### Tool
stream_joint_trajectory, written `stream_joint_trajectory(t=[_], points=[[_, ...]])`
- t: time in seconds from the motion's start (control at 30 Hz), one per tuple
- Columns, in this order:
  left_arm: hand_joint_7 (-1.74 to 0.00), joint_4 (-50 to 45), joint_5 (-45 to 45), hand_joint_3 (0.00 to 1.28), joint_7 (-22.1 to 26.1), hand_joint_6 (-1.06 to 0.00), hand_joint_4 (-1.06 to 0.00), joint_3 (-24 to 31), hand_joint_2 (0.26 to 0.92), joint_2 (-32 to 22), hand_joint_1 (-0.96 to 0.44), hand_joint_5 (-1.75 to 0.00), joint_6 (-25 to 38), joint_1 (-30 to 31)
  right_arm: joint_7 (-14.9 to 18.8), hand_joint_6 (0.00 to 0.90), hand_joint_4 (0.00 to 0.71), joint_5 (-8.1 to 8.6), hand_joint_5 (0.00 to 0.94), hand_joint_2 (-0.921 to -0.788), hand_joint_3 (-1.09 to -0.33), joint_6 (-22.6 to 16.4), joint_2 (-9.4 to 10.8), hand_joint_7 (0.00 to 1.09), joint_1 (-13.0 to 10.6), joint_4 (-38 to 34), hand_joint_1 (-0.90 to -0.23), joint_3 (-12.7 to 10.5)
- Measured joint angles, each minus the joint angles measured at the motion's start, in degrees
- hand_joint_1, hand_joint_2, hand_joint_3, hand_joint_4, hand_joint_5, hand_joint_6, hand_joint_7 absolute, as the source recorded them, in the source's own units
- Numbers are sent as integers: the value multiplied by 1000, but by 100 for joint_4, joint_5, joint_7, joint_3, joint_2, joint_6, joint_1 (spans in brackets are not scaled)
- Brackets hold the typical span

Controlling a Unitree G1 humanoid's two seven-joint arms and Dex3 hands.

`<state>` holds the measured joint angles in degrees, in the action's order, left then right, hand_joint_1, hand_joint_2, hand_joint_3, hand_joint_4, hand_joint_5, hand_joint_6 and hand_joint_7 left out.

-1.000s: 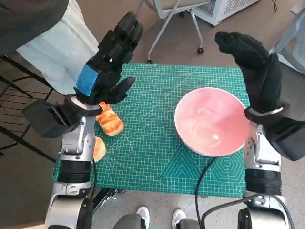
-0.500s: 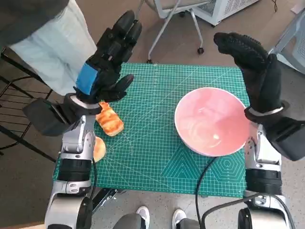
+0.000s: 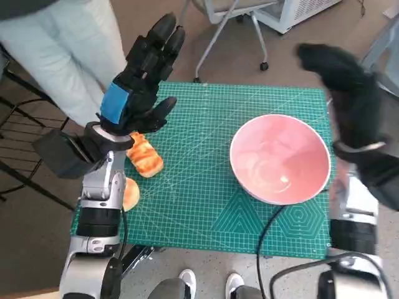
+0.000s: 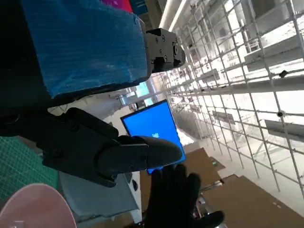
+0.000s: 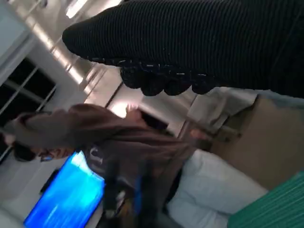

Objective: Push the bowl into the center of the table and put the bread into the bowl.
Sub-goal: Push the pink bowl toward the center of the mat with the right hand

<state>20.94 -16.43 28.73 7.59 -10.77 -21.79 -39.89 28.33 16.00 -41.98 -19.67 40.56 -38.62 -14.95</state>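
A pink bowl [image 3: 280,157] sits on the right half of the green mat [image 3: 199,180]; its rim [image 4: 33,209] also shows in the left wrist view. A toasted bread piece [image 3: 145,156] lies at the mat's left side. A second bun [image 3: 129,194] lies at the left edge, partly hidden by my forearm. My left hand [image 3: 142,73] is raised above the mat's far left, fingers spread, holding nothing. My right hand [image 3: 346,87] is raised beyond the bowl's right side, blurred, fingers extended and empty. The gloved fingers [image 5: 161,80] show in the right wrist view.
A person in pale trousers [image 3: 62,50] stands at the far left; a person [image 5: 95,137] also shows in the right wrist view. An office chair base [image 3: 230,25] stands beyond the table. A black metal rack [image 3: 19,137] is at left. Feet [image 3: 209,283] show at the near edge.
My right hand has moved to the right and is now blurred. The bowl sits slightly further right in the picture. The person at left has shifted. My left hand stays raised.
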Motion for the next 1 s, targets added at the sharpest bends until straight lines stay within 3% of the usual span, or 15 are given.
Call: stream_joint_trajectory(t=[0.2,0.37,0.47,0.67,0.77,1.0], points=[[-269,6,1,442,1,1,-37,15,921,-9,-736,-4,-65,5,-657,109,150,-240,0,-921,-719,-568,-256,254,24,-1195,-634,-339],[-269,39,3,441,0,1,-39,16,921,-7,-735,-5,-131,7,-1280,99,119,-439,0,-921,-755,-643,-388,235,52,-2133,-600,-481],[-269,39,4,441,0,1,-39,15,921,-6,-735,-4,-133,9,-1440,91,87,-434,0,-921,-771,-526,-404,222,65,-2562,-582,-577],[-268,58,4,441,1,1,-41,19,921,-10,-729,-5,-133,9,-1370,80,56,-226,0,-921,-789,-108,-367,199,74,-3058,-560,-793],[-268,80,1,441,4,1,-46,22,921,-15,-726,-7,-133,10,-1375,82,58,-212,2,-921,-782,121,-338,191,75,-3215,-556,-864],[-267,84,0,441,15,1,-60,24,921,-22,-723,-14,-130,16,-1531,111,72,-213,7,-921,-765,694,-103,184,62,-3491,-556,-987]])
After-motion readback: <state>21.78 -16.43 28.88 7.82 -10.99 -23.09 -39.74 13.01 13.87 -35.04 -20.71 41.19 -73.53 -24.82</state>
